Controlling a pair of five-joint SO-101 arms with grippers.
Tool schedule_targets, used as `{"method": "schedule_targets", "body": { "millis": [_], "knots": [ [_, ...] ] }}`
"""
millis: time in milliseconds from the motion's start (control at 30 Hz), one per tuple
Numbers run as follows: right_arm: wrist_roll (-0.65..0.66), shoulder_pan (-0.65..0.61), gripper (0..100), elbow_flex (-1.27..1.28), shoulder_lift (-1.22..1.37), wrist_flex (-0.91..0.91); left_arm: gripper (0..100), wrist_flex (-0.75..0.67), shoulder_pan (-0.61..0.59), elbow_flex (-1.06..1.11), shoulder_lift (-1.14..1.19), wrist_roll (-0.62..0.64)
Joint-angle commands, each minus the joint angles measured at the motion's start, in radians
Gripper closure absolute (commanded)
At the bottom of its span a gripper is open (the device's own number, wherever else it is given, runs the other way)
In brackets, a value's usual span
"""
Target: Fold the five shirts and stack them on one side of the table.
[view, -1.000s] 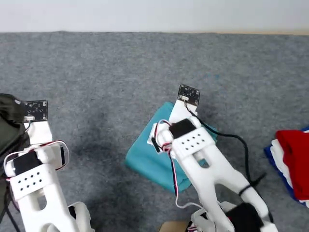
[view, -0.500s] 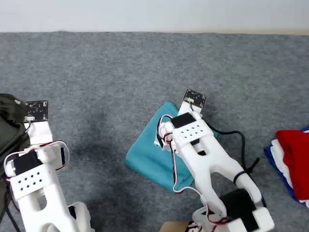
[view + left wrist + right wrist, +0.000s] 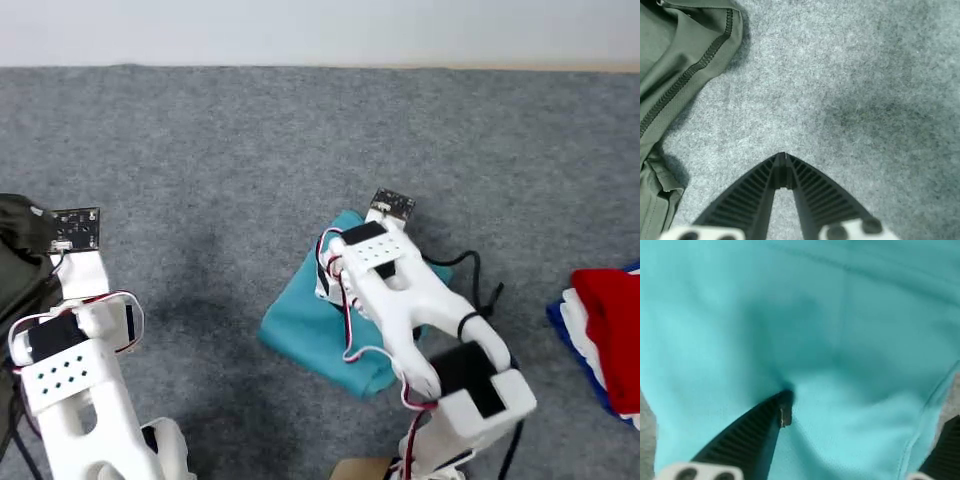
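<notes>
The right claw (image 3: pixel 867 415) is spread wide, pressing into the teal shirt (image 3: pixel 300 325) mid-worktop (image 3: pixel 200 150). The left claw (image 3: pixel 785 162), pinched together, hangs beside the green shirt (image 3: pixel 675 60). A folded stack (image 3: pixel 605 320) lies far right.

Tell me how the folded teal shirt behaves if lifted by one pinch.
Likely floppy: the folded teal cloth shirt dimples where the right gripper presses a fingertip, so layers may droop and unfold. Probably light: thin fabric. Pushed, it may bunch on the fuzzy grey table cover.
</notes>
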Motion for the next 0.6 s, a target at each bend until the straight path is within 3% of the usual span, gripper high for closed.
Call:
{"method": "schedule_targets", "body": {
  "millis": [0, 167, 433, 567],
  "knots": [
    [-0.006, 0.033, 55.3, -0.048, 0.059, -0.001, 100, -0.015, -0.003, -0.008, -0.020, 0.008],
    [-0.005, 0.035, 62.3, -0.048, 0.110, -0.001, 100, -0.015, -0.003, -0.010, -0.020, 0.008],
    [0.025, 0.059, 98.9, -0.049, 0.111, -0.002, 100, -0.015, -0.003, -0.012, -0.020, 0.008],
    [0.055, 0.102, 98.8, -0.049, 0.110, 0.012, 100, -0.020, -0.002, -0.012, -0.020, 0.008]
  ]
}}
